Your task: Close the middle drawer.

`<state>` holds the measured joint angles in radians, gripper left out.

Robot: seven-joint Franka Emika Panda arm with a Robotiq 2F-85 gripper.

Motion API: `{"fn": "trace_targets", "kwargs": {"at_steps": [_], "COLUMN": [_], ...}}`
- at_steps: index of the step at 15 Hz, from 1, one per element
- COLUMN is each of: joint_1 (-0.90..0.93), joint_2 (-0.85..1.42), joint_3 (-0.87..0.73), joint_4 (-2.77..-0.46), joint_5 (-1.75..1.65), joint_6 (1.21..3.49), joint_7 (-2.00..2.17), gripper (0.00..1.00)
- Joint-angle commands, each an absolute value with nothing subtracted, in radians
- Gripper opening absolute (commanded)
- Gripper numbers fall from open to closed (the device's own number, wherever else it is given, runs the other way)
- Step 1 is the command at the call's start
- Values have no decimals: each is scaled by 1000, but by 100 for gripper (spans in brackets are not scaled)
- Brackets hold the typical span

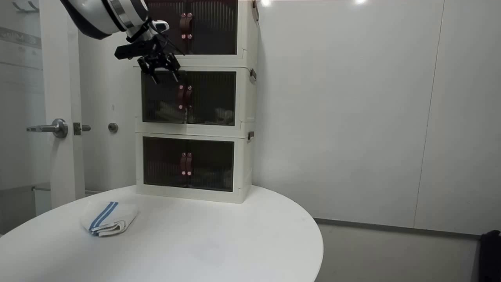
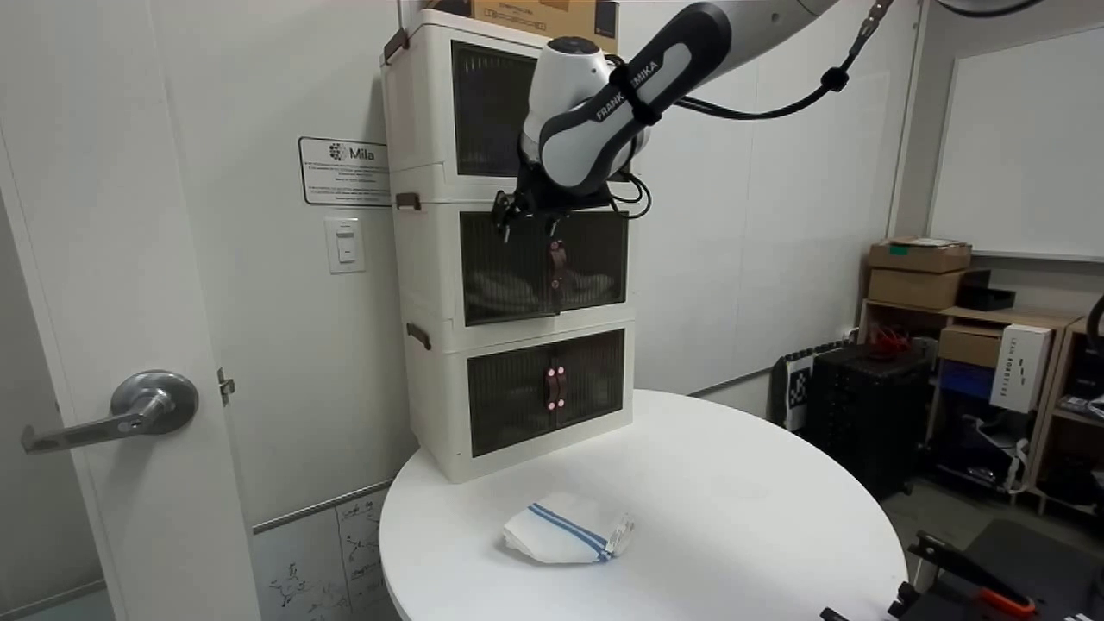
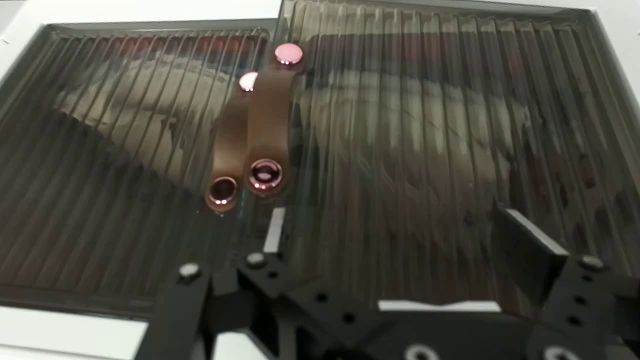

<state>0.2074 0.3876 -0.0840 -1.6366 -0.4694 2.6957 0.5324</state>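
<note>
Gripper [image 3: 392,220] spread wide; the middle drawer [image 1: 211,98] lies beyond.

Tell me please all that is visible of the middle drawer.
The middle drawer is a white, plastic-looking box, upright, with two dark, ribbed doors. Each door has a brown strap handle with pinkish studs. In the wrist view the right door stands slightly forward, so it looks ajar. Pale contents show unclearly inside. The drawer sits on the bottom box, under the top box. The open gripper is in front; whether it touches, I cannot tell.
</note>
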Motion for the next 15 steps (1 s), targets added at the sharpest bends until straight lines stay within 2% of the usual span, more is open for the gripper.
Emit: {"fn": "trace_targets", "kwargs": {"at_steps": [1,15], "joint_1": [199,176], "joint_2": [418,406], "joint_3": [-104,-70], "joint_4": [-1619,-1651], "joint_5": [-438,-308], "joint_6": [2755,2816], "joint_7": [459,285], "gripper": [100,100]}}
